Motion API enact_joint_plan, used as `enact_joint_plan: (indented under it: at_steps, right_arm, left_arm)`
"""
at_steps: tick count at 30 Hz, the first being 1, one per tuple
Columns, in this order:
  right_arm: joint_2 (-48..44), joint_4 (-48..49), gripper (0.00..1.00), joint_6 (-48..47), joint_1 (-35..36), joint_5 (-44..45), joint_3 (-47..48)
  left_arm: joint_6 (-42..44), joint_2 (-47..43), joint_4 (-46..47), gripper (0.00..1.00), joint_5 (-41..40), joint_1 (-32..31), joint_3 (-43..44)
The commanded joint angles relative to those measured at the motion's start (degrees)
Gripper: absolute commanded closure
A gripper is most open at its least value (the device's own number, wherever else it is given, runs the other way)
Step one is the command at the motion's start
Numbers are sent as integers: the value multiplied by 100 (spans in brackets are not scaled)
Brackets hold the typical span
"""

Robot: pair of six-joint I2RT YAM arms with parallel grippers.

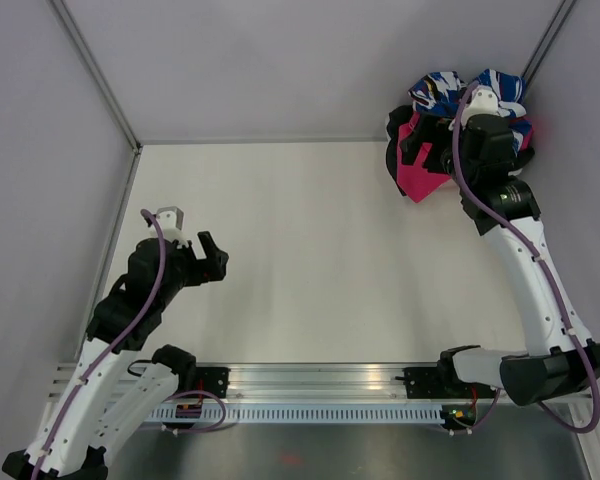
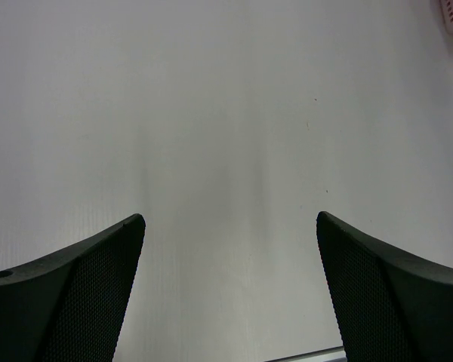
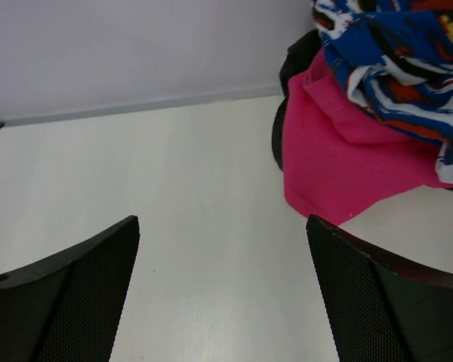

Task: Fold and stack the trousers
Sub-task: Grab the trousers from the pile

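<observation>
trousers bunched in the two o'clock corner, first pick not yet made
the trousers [image 3: 396,53] lie crumpled on top of a pink garment [image 3: 340,158] and a black garment [image 3: 294,64], close to the far right walls. the right gripper [image 3: 223,226] hovers just at the heap's seven o'clock side, fingers spread wide, holding nothing. i'd say it should pinch blue cloth only, high on the heap, so the pink piece isn't dragged along, then draw it toward the middle of the table [image 1: 310,250]. the left gripper [image 1: 205,255], also spread and empty, sits well apart at nine o'clock, placed to take a second edge.
</observation>
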Motion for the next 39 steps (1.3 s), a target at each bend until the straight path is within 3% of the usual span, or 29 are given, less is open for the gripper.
enact_joint_plan:
  at_steps: [1, 3, 7, 14, 19, 28, 36, 39]
  right_arm:
    - [279, 180, 2, -80, -23, 1065, 159]
    - [683, 57, 2, -62, -172, 1409, 458]
    - [1948, -145, 2, -18, -682, 795, 1705]
    - [2574, 758, 2, -195, -1508, 1111, 2401]
    - [3629, 172, 2, -193, -2299, 348, 3754]
    - [3753, 496, 2, -414, -2326, 206, 3246]
    - [4332, 576, 3, -221, -2405, 979, 3342]
    - [4473, 513, 16, -98, -2441, 883, 3413]
  left_arm:
    - [101, -81, 212, 0, 95, -9, 7]
    - [110, -55, 212, 0, 112, -9, 7]
    - [110, 59, 185, 0, 147, -9, 33]
    - [153, 130, 176, 0, 183, -9, 42]
    - [180, 121, 229, 0, 226, -9, 16]
    - [215, 296, 212, 0, 200, -9, 25]
    - [215, 323, 212, 0, 174, -9, 25]
    - [206, 288, 212, 0, 147, -9, 25]
